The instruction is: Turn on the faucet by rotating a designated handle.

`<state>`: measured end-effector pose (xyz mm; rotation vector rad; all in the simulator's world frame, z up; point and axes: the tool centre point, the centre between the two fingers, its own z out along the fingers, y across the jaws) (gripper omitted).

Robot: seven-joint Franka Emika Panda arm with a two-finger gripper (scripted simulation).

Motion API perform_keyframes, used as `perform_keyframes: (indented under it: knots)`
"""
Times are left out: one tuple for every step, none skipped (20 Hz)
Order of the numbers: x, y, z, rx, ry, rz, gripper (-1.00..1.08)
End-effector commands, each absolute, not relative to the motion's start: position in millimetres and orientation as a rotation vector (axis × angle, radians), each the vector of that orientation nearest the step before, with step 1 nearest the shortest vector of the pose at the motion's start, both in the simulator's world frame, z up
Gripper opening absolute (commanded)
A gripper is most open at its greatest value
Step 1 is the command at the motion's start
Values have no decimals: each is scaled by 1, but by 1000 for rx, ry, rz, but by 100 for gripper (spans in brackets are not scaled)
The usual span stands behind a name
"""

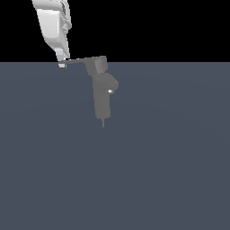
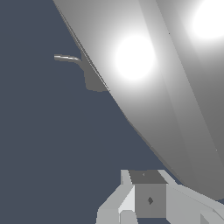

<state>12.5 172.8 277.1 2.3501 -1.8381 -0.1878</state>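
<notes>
Exterior view: gripper (image 1: 62,63) meets the handle's (image 1: 80,60) far tip on the faucet (image 1: 103,92); its spread can't be told.

We note a flat, uniform slate-blue floor (image 1: 170,170) running back to a straight horizon under black, and on it only the faucet (image 1: 103,96), a matte grey upright fixture standing toward the exterior view's left, its narrow foot meeting the surface.
</notes>
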Motion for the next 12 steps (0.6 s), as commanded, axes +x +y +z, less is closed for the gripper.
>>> perform_keyframes:
  knots:
    - [4, 173, 281, 2352, -1835, -188, -100]
    - [2, 172, 282, 2352, -1835, -188, -100]
    - [-1, 172, 282, 2352, -1835, -188, -100]
    - [-3, 171, 283, 2351, -1836, -188, -100]
    - [-6, 170, 283, 2351, -1836, -188, -100]
    - [-6, 170, 283, 2351, -1836, -188, -100]
    - [-3, 169, 278, 2344, -1835, -187, -100]
    - [-5, 167, 279, 2344, -1835, -187, -100]
    - [-7, 164, 279, 2344, -1835, -187, -100]
    - [-9, 161, 280, 2345, -1835, -188, -100]
    - [-11, 158, 280, 2345, -1835, -188, -100]
    - [-13, 155, 281, 2345, -1835, -188, -100]
